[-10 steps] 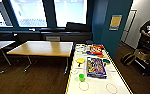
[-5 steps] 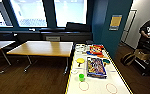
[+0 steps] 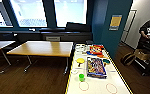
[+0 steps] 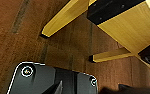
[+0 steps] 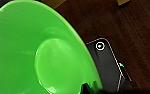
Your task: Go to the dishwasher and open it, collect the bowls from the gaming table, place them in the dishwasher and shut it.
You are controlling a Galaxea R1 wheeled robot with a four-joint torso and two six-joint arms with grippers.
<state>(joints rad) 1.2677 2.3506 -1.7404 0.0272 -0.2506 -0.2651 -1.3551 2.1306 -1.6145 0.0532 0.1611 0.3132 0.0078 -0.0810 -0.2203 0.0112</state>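
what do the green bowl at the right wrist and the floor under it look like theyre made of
Green bowl: looks like plastic, one even bright lime colour with a smooth, softly glossy inside. Floor: seems to be dark brown wood or wood-look boards, with faint plank lines and grain; which one is hard to tell.

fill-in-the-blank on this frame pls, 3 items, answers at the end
1. The bowl filling the right wrist view is lime ____.
2. On the gaming table, the yellow paddle lies beside a colourful board-game ____.
3. The small green cup stands ____ on the white top.

Answers: green; box; upright
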